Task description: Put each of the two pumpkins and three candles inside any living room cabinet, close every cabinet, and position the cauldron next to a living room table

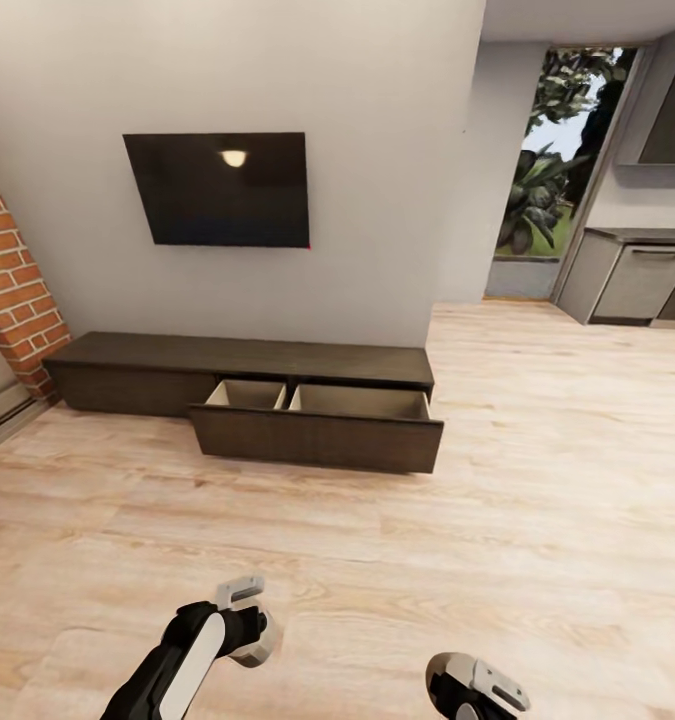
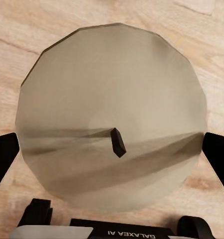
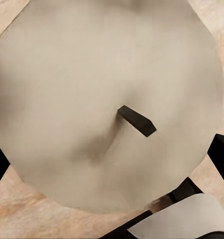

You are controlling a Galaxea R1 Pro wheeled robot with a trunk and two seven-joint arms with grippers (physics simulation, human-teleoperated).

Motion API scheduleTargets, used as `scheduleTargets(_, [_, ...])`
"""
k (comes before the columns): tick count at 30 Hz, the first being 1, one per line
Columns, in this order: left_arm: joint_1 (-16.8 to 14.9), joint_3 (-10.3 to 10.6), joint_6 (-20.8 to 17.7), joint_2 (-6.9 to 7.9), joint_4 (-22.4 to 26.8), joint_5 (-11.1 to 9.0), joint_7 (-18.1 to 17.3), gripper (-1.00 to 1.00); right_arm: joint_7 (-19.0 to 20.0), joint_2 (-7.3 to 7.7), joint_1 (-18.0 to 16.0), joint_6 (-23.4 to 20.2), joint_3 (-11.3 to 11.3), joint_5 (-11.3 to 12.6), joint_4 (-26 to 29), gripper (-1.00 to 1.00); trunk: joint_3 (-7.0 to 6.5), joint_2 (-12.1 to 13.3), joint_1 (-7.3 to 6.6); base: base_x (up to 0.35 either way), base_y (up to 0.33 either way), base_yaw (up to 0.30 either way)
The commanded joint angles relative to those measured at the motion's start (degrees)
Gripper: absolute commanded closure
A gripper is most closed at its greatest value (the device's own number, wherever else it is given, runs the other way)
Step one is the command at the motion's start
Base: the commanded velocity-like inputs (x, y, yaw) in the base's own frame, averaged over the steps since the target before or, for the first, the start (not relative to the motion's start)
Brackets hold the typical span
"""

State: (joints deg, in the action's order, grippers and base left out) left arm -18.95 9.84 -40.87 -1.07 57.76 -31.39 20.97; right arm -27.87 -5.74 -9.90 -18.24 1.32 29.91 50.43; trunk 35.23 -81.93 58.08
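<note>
Wood floor [image 1: 537,480] beneath both low hands

Cabinet [image 1: 157,365]: long, low, dark brown unit against the white wall, at 11 o'clock from the robot.
Drawer [image 1: 317,425]: pulled out at the cabinet's right half; two pale beige compartments side by side, both showing bare interiors.
Television [image 1: 217,188]: dark screen mounted on the wall directly above the cabinet, at 11 o'clock.
Brick column [image 1: 12,280]: red brick, at 10 o'clock, just beside the cabinet's left end.
Floor [image 1: 537,500]: light wood planks.
Kitchen units [image 1: 642,280]: grey, at 2 o'clock, beside a window with foliage.
Left gripper [image 1: 245,590]: at 6 o'clock, low in the view; finger state cannot be determined.
Right gripper [image 1: 497,690]: at 5 o'clock, at the bottom edge; finger state cannot be determined.
</note>
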Motion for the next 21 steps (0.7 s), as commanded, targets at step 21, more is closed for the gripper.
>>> scheduleTargets(21, [0.0, 0.1, -0.1, 0.01, 0.1, -0.6, 0.6, 1.00, -0.4, 0.03, 0.0, 0.0, 0.1, 0.4, -1.7, 1.00, 0.05, 0.0, 0.03, 0.342, 0.001, -0.114])
